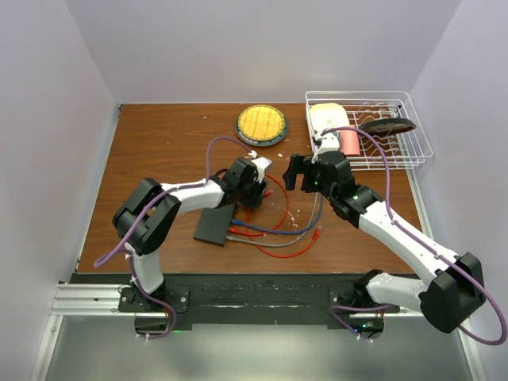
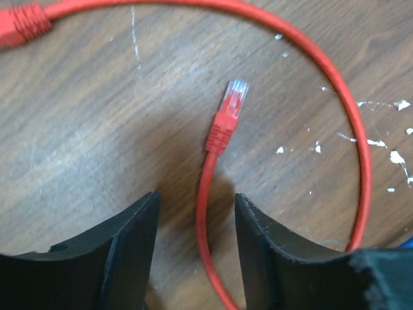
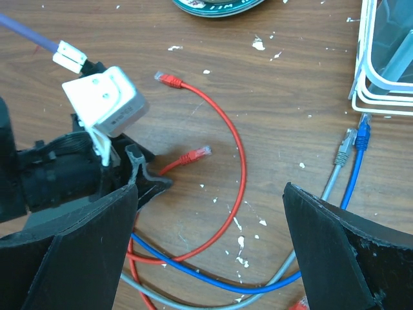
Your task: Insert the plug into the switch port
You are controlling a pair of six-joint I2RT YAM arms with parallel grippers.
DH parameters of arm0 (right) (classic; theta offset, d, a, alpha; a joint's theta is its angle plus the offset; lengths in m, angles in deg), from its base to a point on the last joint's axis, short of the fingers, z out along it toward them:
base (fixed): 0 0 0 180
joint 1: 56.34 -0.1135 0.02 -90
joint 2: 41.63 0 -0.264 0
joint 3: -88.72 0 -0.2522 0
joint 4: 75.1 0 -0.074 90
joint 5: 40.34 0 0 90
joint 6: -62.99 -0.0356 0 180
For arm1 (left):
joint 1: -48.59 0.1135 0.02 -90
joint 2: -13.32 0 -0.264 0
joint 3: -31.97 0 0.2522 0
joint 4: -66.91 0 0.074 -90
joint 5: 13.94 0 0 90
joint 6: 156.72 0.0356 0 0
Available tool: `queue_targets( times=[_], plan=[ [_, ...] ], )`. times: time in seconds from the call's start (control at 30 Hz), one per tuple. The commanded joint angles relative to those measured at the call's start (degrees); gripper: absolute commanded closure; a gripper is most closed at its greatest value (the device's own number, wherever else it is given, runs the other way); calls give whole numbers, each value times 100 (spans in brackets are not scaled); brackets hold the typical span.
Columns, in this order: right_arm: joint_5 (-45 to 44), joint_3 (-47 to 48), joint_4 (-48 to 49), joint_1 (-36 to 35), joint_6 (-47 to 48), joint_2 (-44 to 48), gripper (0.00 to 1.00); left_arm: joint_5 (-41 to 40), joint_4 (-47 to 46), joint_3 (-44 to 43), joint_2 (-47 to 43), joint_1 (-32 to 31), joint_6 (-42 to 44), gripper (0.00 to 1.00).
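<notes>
As we look from above, the switch (image 1: 214, 226) lies flat on the bench (image 1: 159, 143) beside the cables (image 1: 279, 232). Left wrist: our left end effector (image 2: 197, 206) is released, red plug (image 2: 233, 100) just ahead. Right wrist: our right end effector (image 3: 210, 194) gapes wide.

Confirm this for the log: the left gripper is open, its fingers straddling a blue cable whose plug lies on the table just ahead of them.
Not quite: the cable is red, not blue. In the left wrist view the left gripper is open, its fingers straddling a red cable whose plug lies on the table just ahead of them.
</notes>
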Motion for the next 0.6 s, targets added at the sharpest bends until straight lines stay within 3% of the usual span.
queue_targets(
  times=[0.0, 0.07, 0.27, 0.3, 0.43, 0.57],
  plan=[
    [-13, -69, -33, 37, 63, 196, 2, -461, -293, 32, 259, -228, 250, 50],
    [-92, -86, -51, 28, 72, 249, 2, -673, -337, 102, 320, -298, 232, 54],
    [-162, -25, -130, 37, 134, 328, 2, -701, -240, -38, 628, -334, 180, 97],
    [-188, -25, -139, 37, 134, 372, 2, -718, -214, -64, 628, -334, 171, 100],
    [-259, -7, -156, 37, 213, 513, 2, -1165, 75, -598, 523, -325, 179, 100],
    [-303, 116, -288, 46, 274, 609, 2, -2488, 681, -1591, 496, -290, 495, 100]
  ],
)
